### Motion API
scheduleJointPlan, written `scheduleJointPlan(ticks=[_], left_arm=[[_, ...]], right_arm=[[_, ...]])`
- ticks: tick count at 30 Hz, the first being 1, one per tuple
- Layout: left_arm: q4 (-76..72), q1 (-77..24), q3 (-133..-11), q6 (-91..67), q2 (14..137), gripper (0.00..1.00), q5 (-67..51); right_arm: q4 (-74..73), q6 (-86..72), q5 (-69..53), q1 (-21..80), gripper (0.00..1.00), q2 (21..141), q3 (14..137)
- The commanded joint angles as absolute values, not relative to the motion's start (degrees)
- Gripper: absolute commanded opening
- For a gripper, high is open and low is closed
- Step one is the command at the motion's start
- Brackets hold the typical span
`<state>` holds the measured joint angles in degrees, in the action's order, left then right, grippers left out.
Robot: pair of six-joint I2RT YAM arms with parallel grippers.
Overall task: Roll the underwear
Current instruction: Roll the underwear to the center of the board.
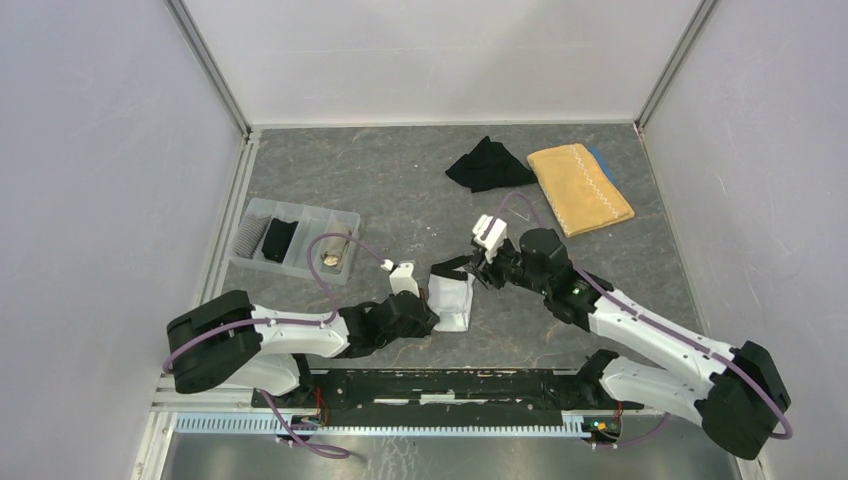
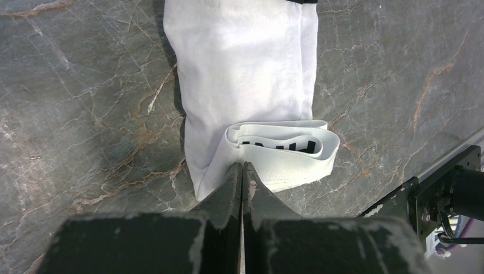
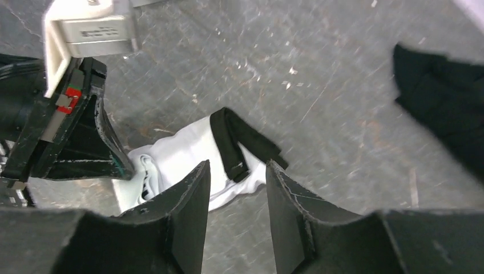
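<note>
Lying mid-table, white underwear, black leg hems at far end, near end rolled over. Shut tight, left gripper, tips touching the roll, pinch on cloth unclear. Half apart over the black leg hems, right gripper, holding nothing. Far back, black underwear just beside towel. At left, tray with striped, black and beige rolls

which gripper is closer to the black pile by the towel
Right. The right gripper is open above the far end of the underwear, the end facing the black pile. The left gripper is shut at the underwear's near, folded end, farther from the pile.
</note>
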<state>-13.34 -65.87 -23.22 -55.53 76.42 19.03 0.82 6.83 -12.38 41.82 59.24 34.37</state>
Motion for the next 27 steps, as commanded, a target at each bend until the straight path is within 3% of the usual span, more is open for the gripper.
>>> scheduleJointPlan(ticks=[1,4,8,13,19,27], left_arm=[[-6.4,-65.9,-21.2,-58.3,76.8,0.02,19.6],[-5.9,-65.9,-21.2,-58.2,76.4,0.02,19.6],[-5.6,-65.8,-20.9,-58.4,75.8,0.02,19.7],[-5.5,-65.9,-20.6,-58.6,75.8,0.02,19.8],[-5.5,-65.9,-20.8,-58.5,75.8,0.02,19.7],[-5.3,-65.9,-21.3,-58.1,76.3,0.02,19.6]], right_arm=[[3.3,18.3,-1.8,49.2,0.47,54.8,35.6],[4.4,27.7,5.2,56.6,0.53,52.4,32.0],[5.6,37.1,4.1,62.3,0.63,49.1,25.6],[9.7,44.9,4.0,69.8,0.65,47.0,17.9],[8.9,48.4,9.9,77.9,0.69,54.5,19.0],[10.2,52.5,14.8,83.4,0.66,66.7,21.7]])
